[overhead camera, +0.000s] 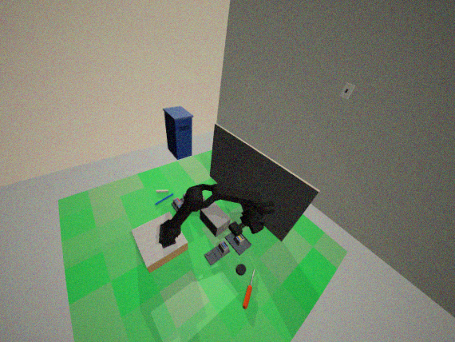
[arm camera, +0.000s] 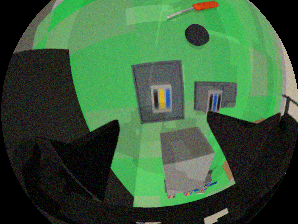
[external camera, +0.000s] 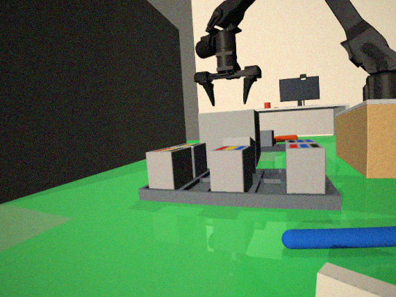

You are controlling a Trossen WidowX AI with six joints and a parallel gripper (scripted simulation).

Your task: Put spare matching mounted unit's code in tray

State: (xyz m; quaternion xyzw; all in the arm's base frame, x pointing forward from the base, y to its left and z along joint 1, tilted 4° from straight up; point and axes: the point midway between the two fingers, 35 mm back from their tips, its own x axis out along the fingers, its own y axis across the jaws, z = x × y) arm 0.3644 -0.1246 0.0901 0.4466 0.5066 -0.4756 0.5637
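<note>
The grey tray (overhead camera: 233, 244) (arm camera: 142, 82) lies flat on the mat. A light grey spare (overhead camera: 239, 239) (arm camera: 161, 99) with black, yellow and blue stripes on top stands in it, towards the large grey block. My gripper (external camera: 229, 104) (arm camera: 165, 120) is open and empty, pointing down above the spare. The mounted unit (overhead camera: 223, 247) (external camera: 267, 138) (arm camera: 214, 101), with black and blue stripes, stands on its base (overhead camera: 211, 256) (arm camera: 201, 95) beside the tray. No code on its back can be read here. Several spares, including one with red, yellow and blue stripes (external camera: 227, 170), stand in the rack (external camera: 240, 202).
The large grey block (overhead camera: 215, 217) (external camera: 226, 126) (arm camera: 187, 155) stands between tray and rack. A tall dark panel (overhead camera: 259, 180) (external camera: 87, 87) (arm camera: 40, 90) rises alongside. A black disc (overhead camera: 240, 269) (arm camera: 196, 34), orange screwdriver (overhead camera: 247, 296) (arm camera: 205, 6) and blue rod (overhead camera: 164, 199) (external camera: 340, 238) lie around.
</note>
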